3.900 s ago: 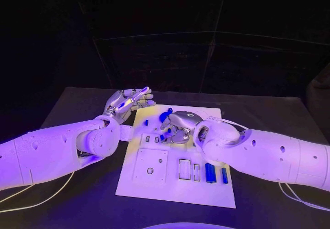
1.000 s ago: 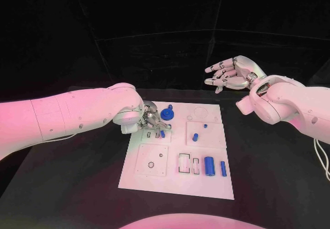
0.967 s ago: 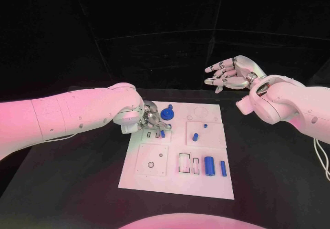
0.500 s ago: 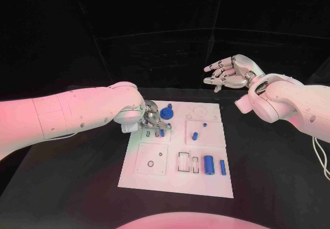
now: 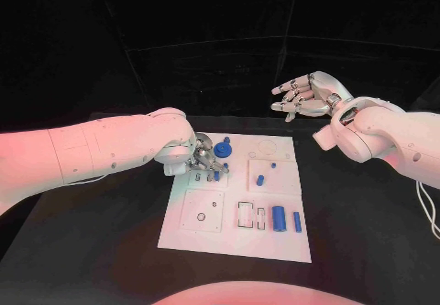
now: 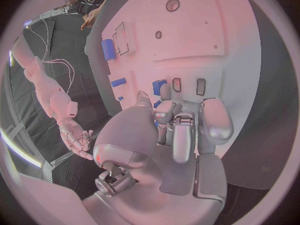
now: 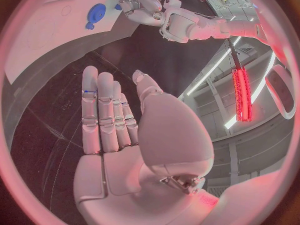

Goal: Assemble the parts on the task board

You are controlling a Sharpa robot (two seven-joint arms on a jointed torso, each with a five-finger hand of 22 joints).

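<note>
Left hand working a small blue peg at the board's slots

The left hand (image 5: 200,162) pinched a blue peg (image 5: 216,175) over the white board (image 5: 236,244); the right hand (image 5: 305,95) hung open, well away. The peg looked light, rigid and slippery: best pinched mid-length.

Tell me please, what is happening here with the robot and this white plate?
The robot is assembling small blue parts on the white task board on the black table. Its left hand is down on the board's far left area, fingers around a small blue part beside two little slots. The right hand is raised above the table beyond the board, fingers apart, holding nothing. A blue gear-like disc and several blue cylinders lie on the board.
</note>
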